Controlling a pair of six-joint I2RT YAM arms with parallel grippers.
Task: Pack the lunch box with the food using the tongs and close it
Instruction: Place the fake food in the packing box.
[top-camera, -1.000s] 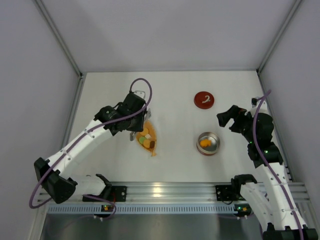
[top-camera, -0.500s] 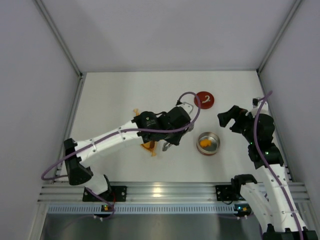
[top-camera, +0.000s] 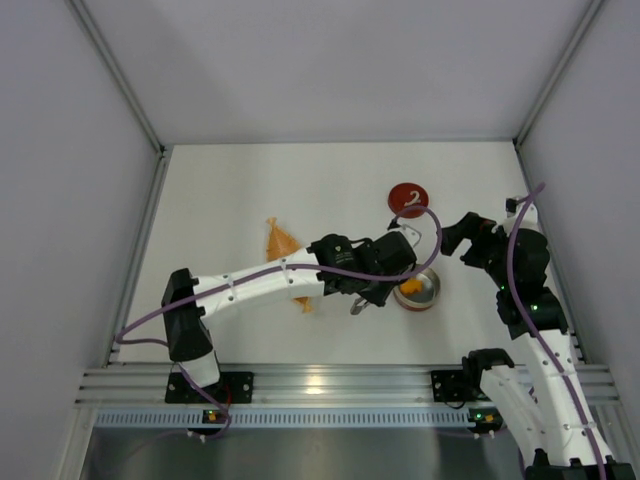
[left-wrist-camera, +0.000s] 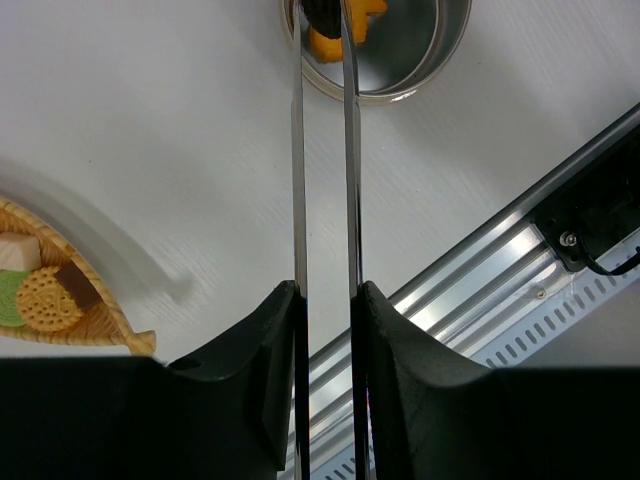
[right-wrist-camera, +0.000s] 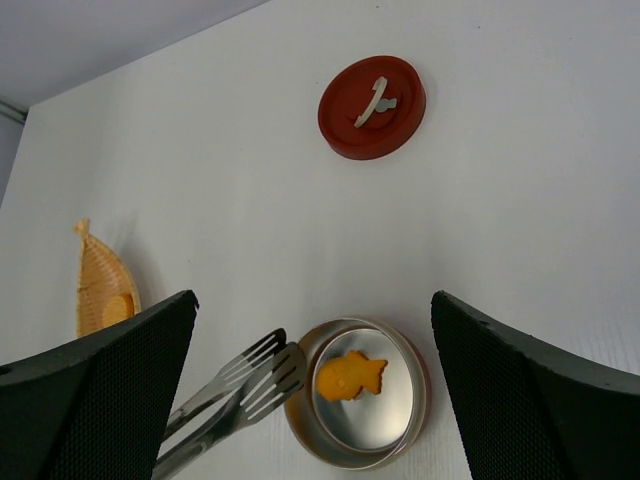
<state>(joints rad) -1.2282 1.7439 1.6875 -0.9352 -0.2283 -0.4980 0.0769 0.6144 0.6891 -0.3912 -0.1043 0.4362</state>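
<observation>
L arm: left gripper (left-wrist-camera: 325, 300) clamped on tongs (left-wrist-camera: 297, 180). The 2 arms are nearly together, tips at left rim of lunch box (right-wrist-camera: 405, 415), long axis pointing into it. Piece between tips: cannot tell. In box: 1 orange fish-shaped piece (right-wrist-camera: 350, 378). Other food (left-wrist-camera: 40, 290) on leaf dish (right-wrist-camera: 100, 285), left of box. Beyond box, apart: lid (right-wrist-camera: 372, 106). R arm: right gripper (top-camera: 460, 240) spread wide, nearer lid, way unobstructed.

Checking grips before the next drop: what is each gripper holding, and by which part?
Left gripper clamps the tongs across both arms, well behind the tips. Right gripper open, holding nothing.
</observation>
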